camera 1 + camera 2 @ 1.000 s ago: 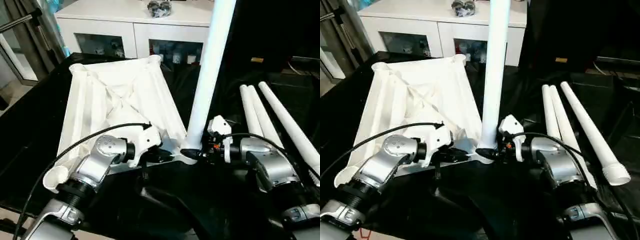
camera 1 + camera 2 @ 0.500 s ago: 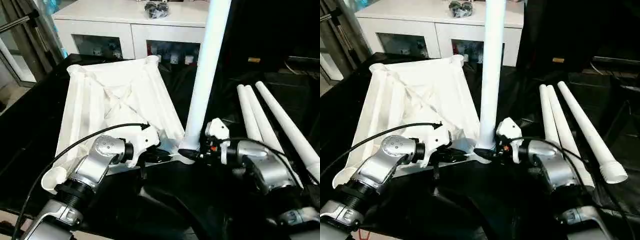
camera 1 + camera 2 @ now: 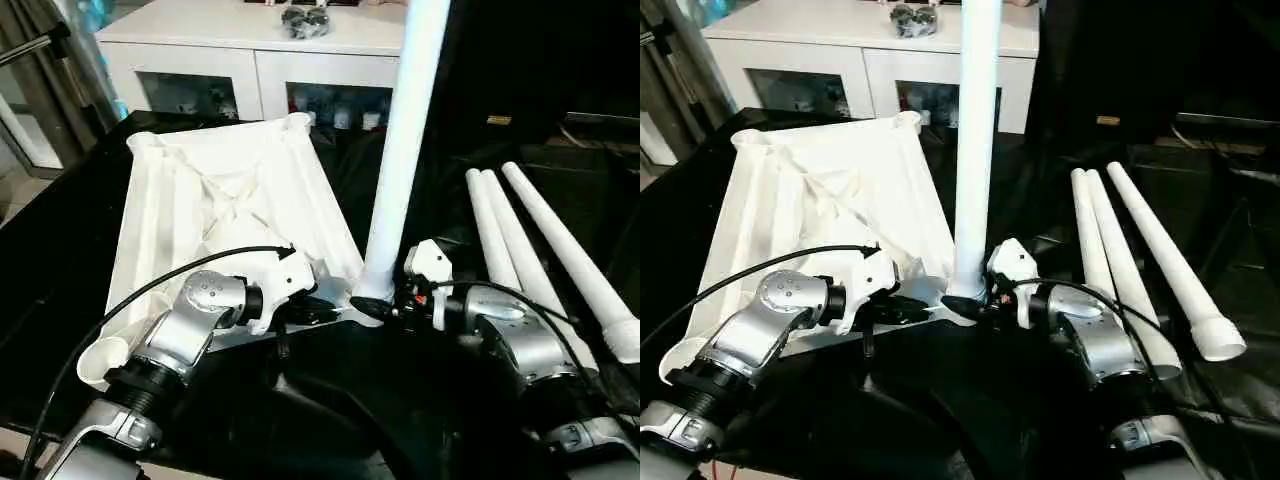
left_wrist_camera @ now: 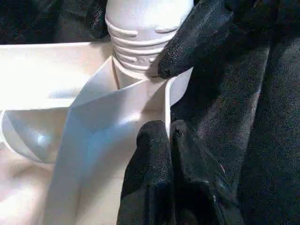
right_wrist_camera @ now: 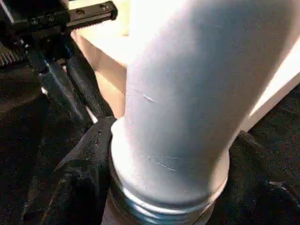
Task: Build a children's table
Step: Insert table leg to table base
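The white tabletop [image 3: 230, 210] lies upside down on black cloth, its ribbed underside facing up. One white leg [image 3: 400, 170] stands upright in the near right corner socket [image 4: 140, 75]. My right gripper [image 3: 375, 305] is shut on this leg's base, just above the threaded end, with a black finger [image 5: 79, 173] on either side of the tube [image 5: 187, 93]. My left gripper [image 3: 325, 312] is shut on the tabletop's thin rim right beside that socket; its fingers [image 4: 150, 154] pinch the wall. A right fingertip [image 4: 187, 42] touches the leg's threads.
Three loose white legs [image 3: 540, 250] lie side by side on the black cloth to the right. A white cabinet [image 3: 260, 60] with glass doors stands behind the table, a dark object [image 3: 300, 20] on top. A cable [image 3: 150, 290] loops over my left forearm.
The whole picture has shifted slightly, so the camera moved. Both grippers keep their holds, and the leg stays upright in the socket.
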